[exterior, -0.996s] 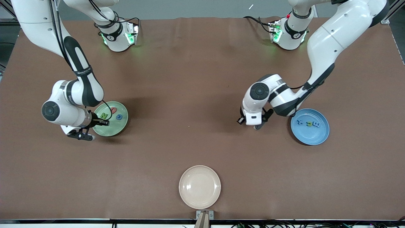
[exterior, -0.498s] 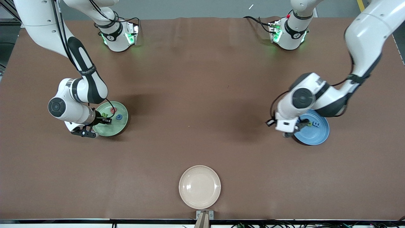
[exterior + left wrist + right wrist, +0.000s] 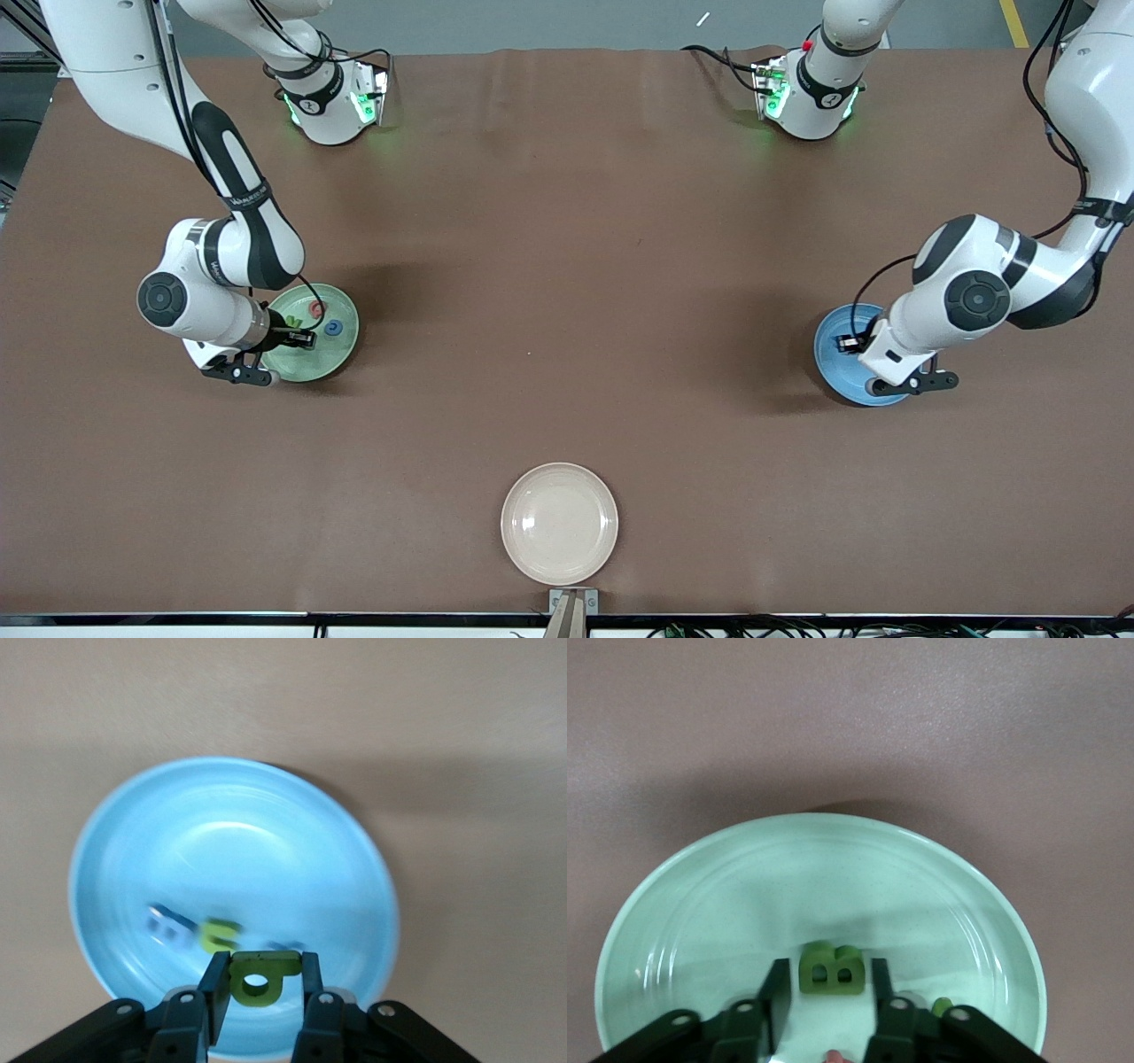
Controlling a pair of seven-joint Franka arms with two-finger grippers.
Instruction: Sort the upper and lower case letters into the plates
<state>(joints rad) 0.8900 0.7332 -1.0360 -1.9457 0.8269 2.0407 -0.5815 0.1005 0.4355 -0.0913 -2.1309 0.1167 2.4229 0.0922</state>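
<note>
Left gripper swung over blue plate, letter pinched per wrist view; right gripper over green plate, jaws seemingly parted.

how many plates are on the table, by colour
pale green plate: 1
blue plate: 1
cream plate: 1
total: 3
</note>
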